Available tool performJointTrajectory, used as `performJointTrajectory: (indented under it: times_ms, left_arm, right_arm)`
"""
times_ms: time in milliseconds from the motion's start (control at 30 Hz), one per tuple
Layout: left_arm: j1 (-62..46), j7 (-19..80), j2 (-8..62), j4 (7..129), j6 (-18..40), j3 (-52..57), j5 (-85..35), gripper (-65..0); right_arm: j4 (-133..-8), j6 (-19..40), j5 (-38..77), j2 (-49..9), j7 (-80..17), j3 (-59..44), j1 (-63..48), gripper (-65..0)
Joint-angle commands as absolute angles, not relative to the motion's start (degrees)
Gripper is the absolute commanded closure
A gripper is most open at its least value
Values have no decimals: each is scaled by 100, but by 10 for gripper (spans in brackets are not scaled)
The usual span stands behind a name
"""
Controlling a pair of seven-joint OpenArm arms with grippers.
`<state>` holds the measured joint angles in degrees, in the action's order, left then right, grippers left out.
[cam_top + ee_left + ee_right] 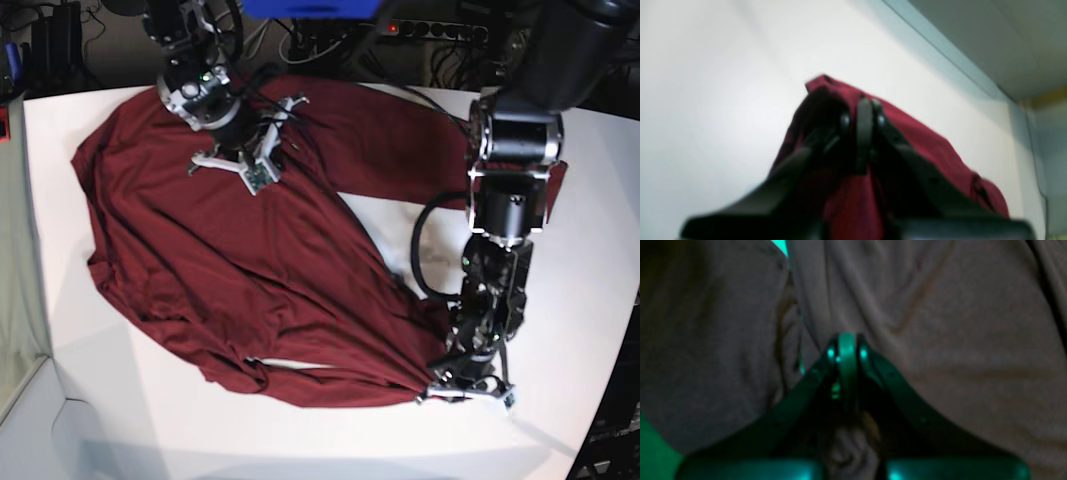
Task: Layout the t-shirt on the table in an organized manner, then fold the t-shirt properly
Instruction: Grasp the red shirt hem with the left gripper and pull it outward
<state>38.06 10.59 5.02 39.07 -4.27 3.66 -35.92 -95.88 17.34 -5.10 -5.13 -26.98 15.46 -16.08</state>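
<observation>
1. Left gripper jaws pinch the t-shirt hem near the table front.
2. Right gripper jaws pressed together, pinching cloth at the shirt's far edge.
3. The shirt lies spread, wrinkled, across the table.

The large flat white matte worktop carries one thing: a plain dark red, wrinkled soft-fabric t-shirt, spread loosely over its left and middle part in the base view. The cloth reaches up to the far edge, and a strip of it runs across to the right. Bare white surface shows along the near edge and on the right side.
</observation>
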Motion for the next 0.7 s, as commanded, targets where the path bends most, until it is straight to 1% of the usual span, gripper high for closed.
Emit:
performJointTrajectory:
  times_ms: [0,133,267,400,567,600,667]
  left_arm:
    - [4145,813,514,3873,-382,382,-3600,-5]
    - [4514,725,514,3468,-382,180,-3600,-11]
    - [4646,699,514,3618,-382,-338,-3609,-79]
    - [4752,690,514,3811,-382,-541,-3609,-139]
    - [5130,690,400,3257,-382,-760,-3600,-220]
    - [5200,690,374,3108,-382,-752,-3609,-232]
    - [5209,699,356,3011,-382,-769,-3609,-235]
  right_arm:
    - [-9648,1754,-470,-541,-2571,1552,-1587,0]
    - [-9604,1754,-470,-532,-2571,1552,-1587,0]
    - [-9604,1754,-470,-532,-2571,1552,-1587,0]
    - [-9604,1754,-470,-532,-2571,1552,-1587,0]
    - [-9604,1754,-470,-532,-2571,1552,-1622,0]
    - [-9604,1754,-470,-532,-2571,1552,-1622,0]
    - [-9604,1754,-470,-532,-2571,1552,-1622,0]
